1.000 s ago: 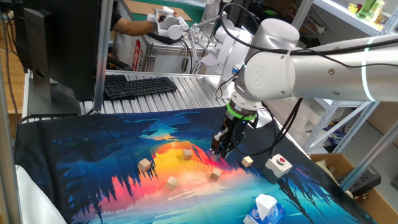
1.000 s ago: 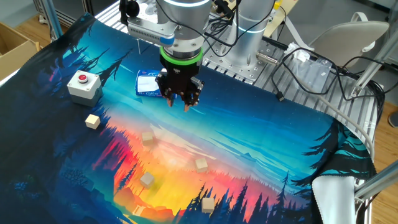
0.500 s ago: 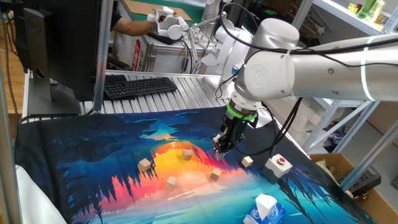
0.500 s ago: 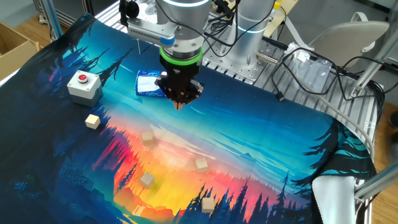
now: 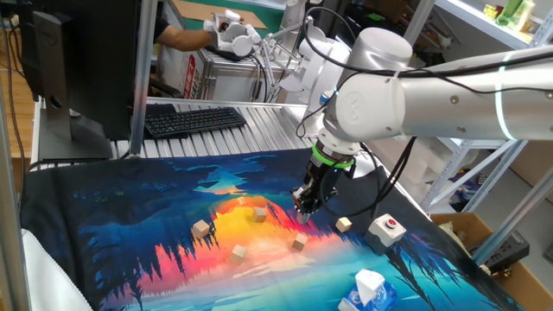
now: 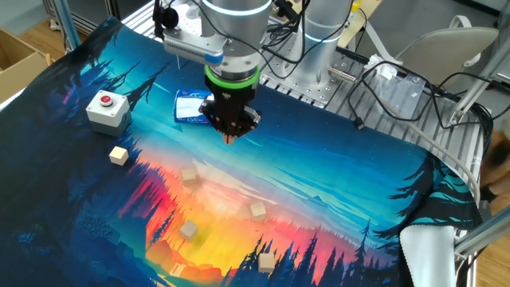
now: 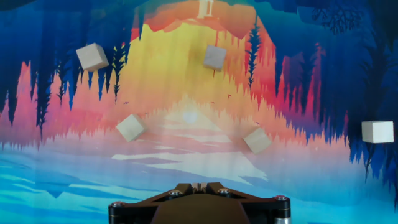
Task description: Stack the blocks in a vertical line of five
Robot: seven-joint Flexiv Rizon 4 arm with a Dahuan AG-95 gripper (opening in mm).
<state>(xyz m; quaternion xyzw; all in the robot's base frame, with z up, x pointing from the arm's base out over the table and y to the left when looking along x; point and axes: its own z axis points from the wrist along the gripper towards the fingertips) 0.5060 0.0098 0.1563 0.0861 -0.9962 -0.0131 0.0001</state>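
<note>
Blocks (image 7: 216, 57), five, lie scattered and apart on the bench (image 5: 130, 207), none stacked; claw (image 6: 229, 137), closed and empty, hovers above, so first pick remains: open, descend, grasp.

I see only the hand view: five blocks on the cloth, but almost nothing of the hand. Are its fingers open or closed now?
Observer: Closed. The hand tapers to a point and holds nothing.
Operator: Is it touching the cloth?
Observer: No, it hangs above the cloth, touching nothing.
Operator: Is anything else there besides blocks?
Observer: Yes, a white box with a red button stands near the outlying block, apart from it.
</note>
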